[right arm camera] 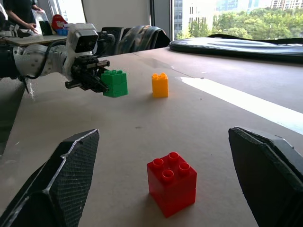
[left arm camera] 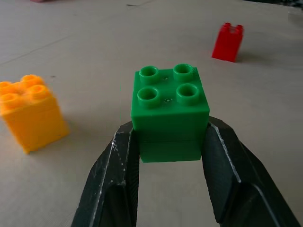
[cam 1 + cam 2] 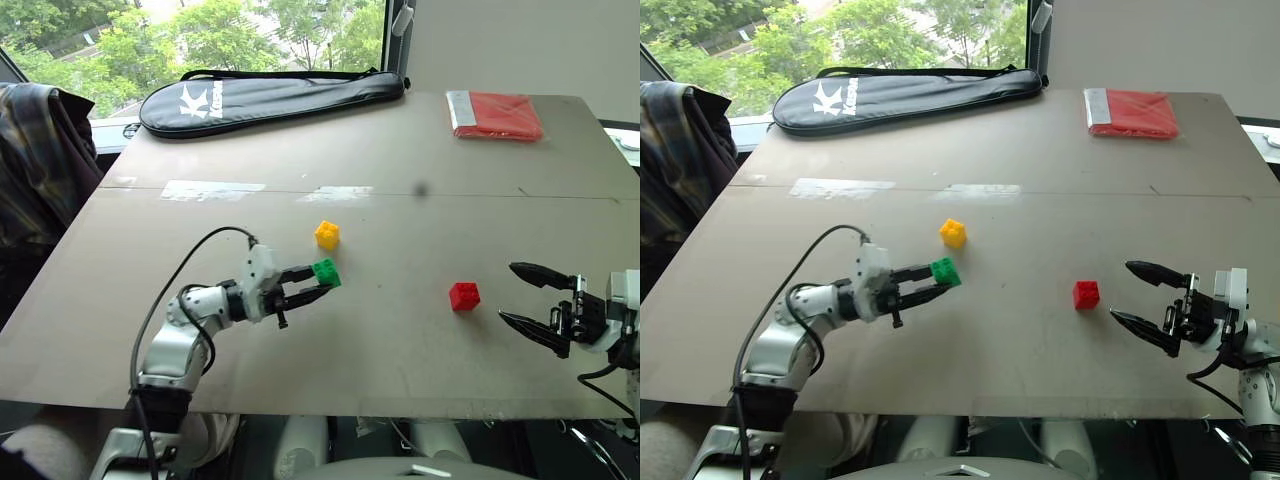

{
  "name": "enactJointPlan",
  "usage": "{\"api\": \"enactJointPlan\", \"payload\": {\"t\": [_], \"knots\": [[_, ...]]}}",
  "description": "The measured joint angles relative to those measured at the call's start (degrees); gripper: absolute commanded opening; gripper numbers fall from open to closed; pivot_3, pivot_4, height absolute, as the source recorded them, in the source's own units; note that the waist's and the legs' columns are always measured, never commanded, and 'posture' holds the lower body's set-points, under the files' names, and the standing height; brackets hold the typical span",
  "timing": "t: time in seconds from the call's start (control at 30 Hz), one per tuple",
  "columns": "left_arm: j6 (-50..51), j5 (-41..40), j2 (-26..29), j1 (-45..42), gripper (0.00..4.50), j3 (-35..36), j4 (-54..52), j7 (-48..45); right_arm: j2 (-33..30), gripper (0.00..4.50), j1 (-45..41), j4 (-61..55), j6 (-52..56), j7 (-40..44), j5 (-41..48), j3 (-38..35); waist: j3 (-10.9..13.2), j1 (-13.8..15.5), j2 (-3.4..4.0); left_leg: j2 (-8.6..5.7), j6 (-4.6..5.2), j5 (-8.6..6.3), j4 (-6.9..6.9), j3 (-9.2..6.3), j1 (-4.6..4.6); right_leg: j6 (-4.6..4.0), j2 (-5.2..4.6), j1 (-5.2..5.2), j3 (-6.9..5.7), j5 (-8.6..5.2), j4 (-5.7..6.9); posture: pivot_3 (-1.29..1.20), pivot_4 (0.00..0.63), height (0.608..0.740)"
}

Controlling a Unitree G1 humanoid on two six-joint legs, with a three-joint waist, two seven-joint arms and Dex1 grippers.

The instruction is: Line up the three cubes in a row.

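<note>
Green cube held; two cubes unaligned on the table.

The right gripper is spread wide and empty, facing the red cube, likely staged for it. The green cube is clamped in the left gripper beside the yellow cube. Its lift off the table is confirmed by the right wrist view.

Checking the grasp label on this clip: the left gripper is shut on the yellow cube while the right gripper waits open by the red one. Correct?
Wrong cube. The left gripper is shut on the green cube, as the left wrist view shows; the yellow cube sits free. The right gripper does wait open by the red cube.
</note>
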Motion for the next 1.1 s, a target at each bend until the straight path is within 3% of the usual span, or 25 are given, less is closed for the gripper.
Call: {"api": "enactJointPlan", "payload": {"t": [0.33,0.77,0.8,0.83,0.9,0.97,1.0,1.1], "knots": [[-7.82,7.15,-10.09,-15.47,1.25,-11.61,17.88,-8.59,0.11,4.5,3.77,-1.7,-0.13,-1.25,-0.67,-1.23,0.0,-0.27,0.0,0.02,0.01,-0.01,-0.04,-0.11,-0.12,0.18,0.09,-0.03,-0.05,0.08,-0.11,0.0,0.15,0.708],[-12.3,12.19,-15.56,-19.66,1.25,-14.21,24.02,-7.74,0.75,4.5,5.5,-2.68,-0.14,-2.53,-0.64,-2.25,0.01,-0.06,-0.01,0.01,0.01,-0.01,-0.03,-0.17,-0.17,0.18,0.08,-0.04,-0.11,0.08,-0.13,0.0,0.15,0.708],[-12.29,12.4,-15.52,-19.65,2.26,-14.25,24.24,-7.74,0.75,4.5,5.49,-2.68,-0.14,-2.58,-0.64,-2.25,0.01,-0.04,-0.01,0.01,0.01,-0.01,-0.03,-0.18,-0.17,0.18,0.08,-0.04,-0.12,0.08,-0.13,0.0,0.15,0.708],[-12.27,12.53,-15.48,-19.64,2.43,-14.29,24.32,-7.77,0.75,4.5,5.48,-2.68,-0.14,-2.64,-0.65,-2.25,0.01,-0.02,-0.01,0.01,0.01,-0.01,-0.03,-0.19,-0.17,0.18,0.08,-0.04,-0.13,0.08,-0.12,0.0,0.15,0.708],[-12.1,12.64,-15.48,-19.64,3.47,-14.29,24.32,-7.84,0.75,4.5,5.41,-2.68,-0.14,-2.68,-0.65,-2.25,0.01,-0.01,-0.01,0.01,0.01,-0.01,-0.02,-0.17,-0.17,0.18,0.08,-0.04,-0.1,0.08,-0.13,0.0,0.15,0.708],[-11.76,12.65,-15.37,-19.6,4.16,-14.29,24.26,-7.91,0.74,4.5,5.36,-2.68,-0.14,-2.69,-0.66,-2.25,0.01,-0.02,-0.01,0.01,0.01,-0.01,-0.02,-0.18,-0.17,0.18,0.07,-0.04,-0.09,0.08,-0.13,0.0,0.15,0.708],[-11.47,12.64,-15.18,-19.5,4.35,-14.29,24.17,-7.95,0.74,4.5,5.26,-2.68,-0.14,-2.68,-0.67,-2.25,0.01,-0.05,-0.01,0.01,0.01,-0.01,-0.02,-0.18,-0.17,0.18,0.07,-0.04,-0.09,0.08,-0.13,0.0,0.15,0.708],[-11.17,12.75,-14.73,-19.05,4.35,-14.28,23.61,-7.54,0.72,4.5,4.89,-2.68,-0.14,-2.68,-0.71,-2.25,0.01,-0.04,-0.01,0.01,0.01,-0.01,-0.03,-0.19,-0.17,0.18,0.08,-0.04,-0.12,0.08,-0.13,0.0,0.15,0.708]]}}
